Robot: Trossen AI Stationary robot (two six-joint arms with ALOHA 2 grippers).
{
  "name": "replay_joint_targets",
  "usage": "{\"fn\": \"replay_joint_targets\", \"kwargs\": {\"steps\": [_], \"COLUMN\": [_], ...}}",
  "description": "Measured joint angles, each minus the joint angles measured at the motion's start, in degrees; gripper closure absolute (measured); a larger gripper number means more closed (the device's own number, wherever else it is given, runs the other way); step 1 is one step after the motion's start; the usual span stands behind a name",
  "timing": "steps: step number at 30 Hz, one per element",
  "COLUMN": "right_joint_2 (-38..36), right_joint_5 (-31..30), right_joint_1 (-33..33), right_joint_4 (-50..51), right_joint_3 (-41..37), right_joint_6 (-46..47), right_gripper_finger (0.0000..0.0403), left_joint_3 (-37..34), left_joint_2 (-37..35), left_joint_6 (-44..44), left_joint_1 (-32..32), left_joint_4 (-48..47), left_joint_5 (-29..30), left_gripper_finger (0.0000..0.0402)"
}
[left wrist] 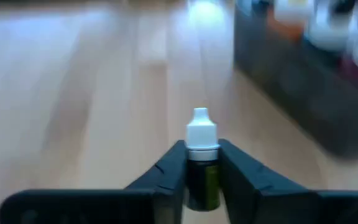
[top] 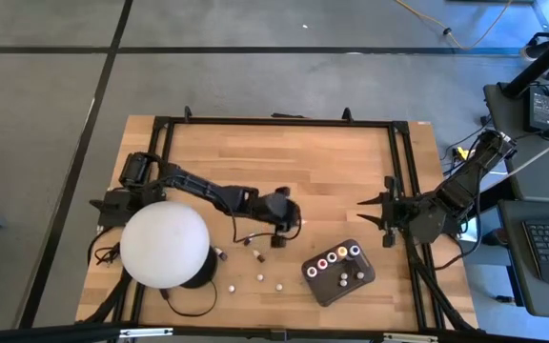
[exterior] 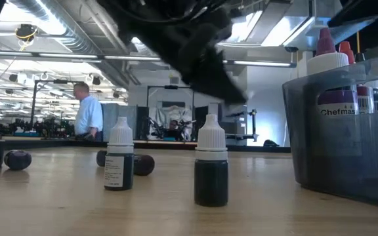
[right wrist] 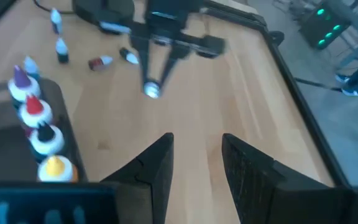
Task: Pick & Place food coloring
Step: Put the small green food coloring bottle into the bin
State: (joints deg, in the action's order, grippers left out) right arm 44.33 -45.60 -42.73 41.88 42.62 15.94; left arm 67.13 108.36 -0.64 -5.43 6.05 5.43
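Wooden planks made up the desk (top: 284, 157), framed by a black rail, with a workshop room and a person in a light shirt (exterior: 88, 111) far behind it. I used the dark grey tray (top: 335, 283) as my landmark. My left gripper (left wrist: 202, 177) hung just off the tray's open side, its fingers (left wrist: 166, 174) pinched narrow around one small dark bottle with a white cap (left wrist: 201, 155), held tilted and clear of the wood. The tray already held a row of bottles (top: 336, 255) standing cap-up, with purple, red, dark and yellow tops, and a few more behind them. Several loose bottles (top: 258, 279) stood or lay on the wood farther from the tray, toward the big white dome (top: 164, 244). My right gripper (right wrist: 194, 162) waited beyond the tray's other side, near the rail, its fingers (right wrist: 157, 165) parted and holding nothing.
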Motion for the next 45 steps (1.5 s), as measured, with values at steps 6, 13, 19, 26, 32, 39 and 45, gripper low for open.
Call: {"fn": "replay_joint_targets", "kwargs": {"steps": [6, 13, 19, 26, 32, 39, 45], "right_joint_2": [-0.42, 0.41, 2.00, 7.31, 15.08, 21.78, 27.65], "right_joint_5": [8.94, 22.27, 27.62, 29.36, 29.33, 34.17, 34.77], "right_joint_1": [3.72, 8.42, 8.41, 10.46, 15.32, 16.69, 16.77], "right_joint_4": [-2.63, -7.83, -9.27, -17.45, -23.43, -11.64, -9.01], "right_joint_3": [1.17, 1.19, 1.19, 1.17, 2.89, 12.72, 17.51], "right_joint_6": [-5.01, -20.96, -28.14, -27.41, -28.32, -28.43, -32.38], "right_gripper_finger": [0.0263, 0.0263, 0.0263, 0.0263, 0.0263, 0.0263, 0.0263], "left_joint_3": [-1.55, -3.83, -3.91, -3.91, -3.91, -3.91, -3.91], "left_joint_2": [0.35, 4.11, 6.89, 7.09, 6.99, 6.99, 6.99], "left_joint_6": [-4.13, -1.43, 1.30, 0.91, 0.91, 3.51, 6.37], "left_joint_1": [4.28, 7.43, 5.41, 1.59, 0.17, 0.63, 0.80], "left_joint_4": [18.75, 36.47, 41.82, 43.94, 45.28, 45.24, 45.21], "left_joint_5": [-7.21, -20.12, -25.51, -23.47, -23.30, -23.07, -22.91], "left_gripper_finger": [0.0332, 0.0331, 0.0321, 0.0319, 0.0318, 0.0318, 0.0318]}}
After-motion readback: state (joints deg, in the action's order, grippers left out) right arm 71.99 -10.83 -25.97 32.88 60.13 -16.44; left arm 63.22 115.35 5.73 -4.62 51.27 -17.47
